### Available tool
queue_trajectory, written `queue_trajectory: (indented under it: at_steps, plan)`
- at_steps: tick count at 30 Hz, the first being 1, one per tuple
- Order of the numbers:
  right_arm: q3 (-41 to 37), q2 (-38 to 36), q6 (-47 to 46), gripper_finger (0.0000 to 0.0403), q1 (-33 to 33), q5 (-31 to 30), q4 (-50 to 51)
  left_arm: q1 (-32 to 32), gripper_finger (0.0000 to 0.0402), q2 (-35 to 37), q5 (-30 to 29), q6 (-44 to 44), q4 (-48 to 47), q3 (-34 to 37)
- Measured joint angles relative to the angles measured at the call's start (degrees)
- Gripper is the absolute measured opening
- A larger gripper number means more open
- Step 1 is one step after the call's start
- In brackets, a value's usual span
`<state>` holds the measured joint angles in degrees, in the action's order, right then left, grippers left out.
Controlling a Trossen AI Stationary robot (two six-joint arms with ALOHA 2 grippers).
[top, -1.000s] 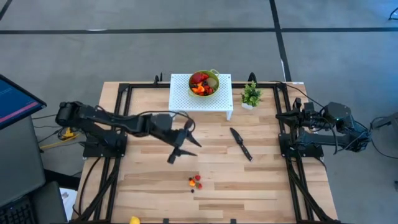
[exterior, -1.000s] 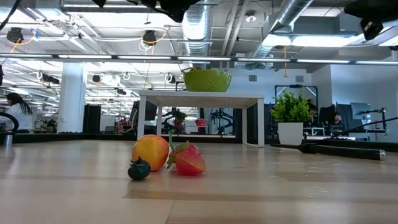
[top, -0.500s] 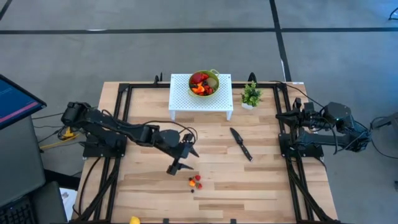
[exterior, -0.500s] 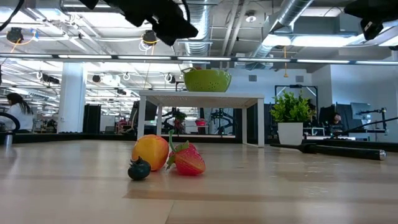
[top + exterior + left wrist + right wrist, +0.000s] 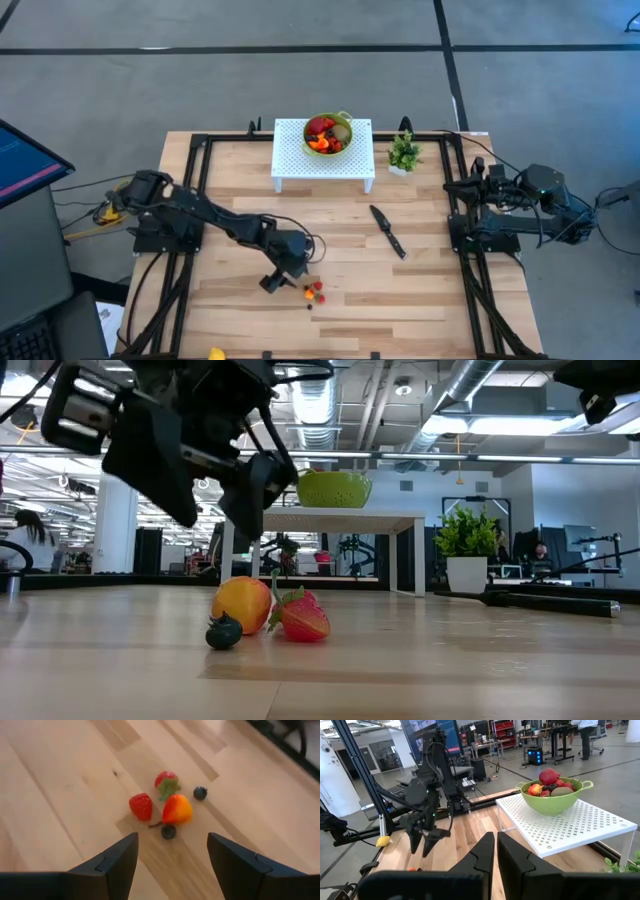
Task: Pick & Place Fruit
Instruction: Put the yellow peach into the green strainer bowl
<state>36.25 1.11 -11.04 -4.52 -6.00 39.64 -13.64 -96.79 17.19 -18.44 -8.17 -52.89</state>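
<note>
A small cluster of toy fruit (image 5: 315, 292) lies on the wooden table near its near edge. The left wrist view shows two red strawberries (image 5: 141, 806), an orange-red fruit (image 5: 176, 809) and two dark blueberries (image 5: 168, 831). My left gripper (image 5: 288, 275) hovers open just left of and above the cluster (image 5: 265, 615), with its fingers (image 5: 117, 862) either side of the near blueberry, touching nothing. More fruit fills a green bowl (image 5: 328, 132) on a white stand (image 5: 323, 165). My right gripper (image 5: 495, 840) is shut and waits at the table's right edge.
A black knife (image 5: 388, 230) lies right of centre. A small potted plant (image 5: 404, 152) stands right of the white stand. A yellow object (image 5: 215, 353) sits at the near edge. Black frame rails run along both sides. Bare wood surrounds the fruit cluster.
My left gripper has travelled toward the near edge and slightly left while dropping down toward the fruit cluster, tipping to point down at it. Its fingers have stayed open. The fruit has not moved.
</note>
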Motion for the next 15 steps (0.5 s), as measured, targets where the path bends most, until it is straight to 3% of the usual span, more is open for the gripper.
queue_trajectory:
  at_steps: [9,15]
  plan:
    - [0.0,0.02,0.0,0.0017,-0.01,0.0,-0.01,-2.15,0.0215,-5.15,-0.23,-8.12,0.06,-4.15]
    - [0.0,0.0,0.01,0.0017,-0.02,0.0,-0.02,-1.38,0.0205,-6.56,1.65,-6.8,0.77,-4.36]
